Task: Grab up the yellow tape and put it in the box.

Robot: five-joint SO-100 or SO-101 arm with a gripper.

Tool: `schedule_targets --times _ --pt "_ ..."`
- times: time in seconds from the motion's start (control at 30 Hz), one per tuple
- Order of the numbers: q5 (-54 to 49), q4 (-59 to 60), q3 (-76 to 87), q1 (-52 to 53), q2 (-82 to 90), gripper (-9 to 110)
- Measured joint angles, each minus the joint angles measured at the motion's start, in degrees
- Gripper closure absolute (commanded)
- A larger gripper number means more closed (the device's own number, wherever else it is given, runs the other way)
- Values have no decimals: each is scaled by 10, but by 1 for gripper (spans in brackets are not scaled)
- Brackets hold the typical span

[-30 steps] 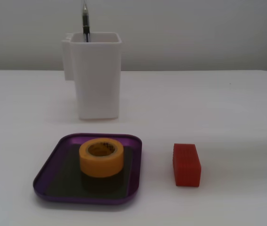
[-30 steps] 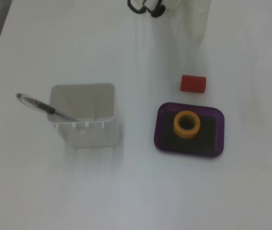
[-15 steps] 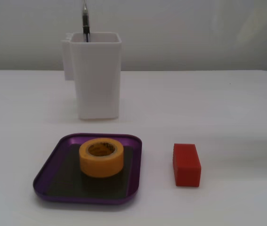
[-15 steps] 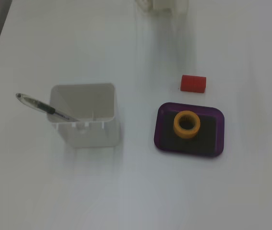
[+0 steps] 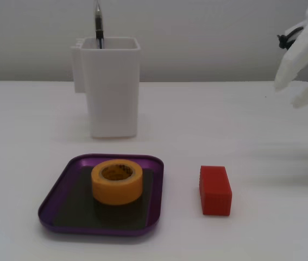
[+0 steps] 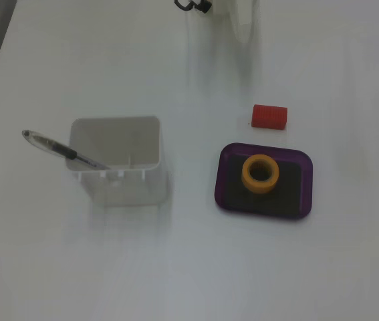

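Tape [image 5: 117,181] flat, core up, already in box [image 5: 56,197]; gripper [image 5: 301,89] empty, fingers spread, well apart at upper right past red block [image 5: 215,190]; probably just retreat.

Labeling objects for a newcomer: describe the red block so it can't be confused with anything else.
Start at the tall white container with a pen in it. In front of it lies a purple tray holding the yellow tape. The red block sits on the bare table beside the tray: the only red, box-shaped thing, and outside the tray.
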Motion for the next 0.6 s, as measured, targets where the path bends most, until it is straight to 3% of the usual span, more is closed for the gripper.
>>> schedule_targets --times 0.1,0.4,0.6 --pt "1 -2 75 4 71 92" --pt "1 -51 172 4 74 93" --pt "45 -54 200 4 74 102"
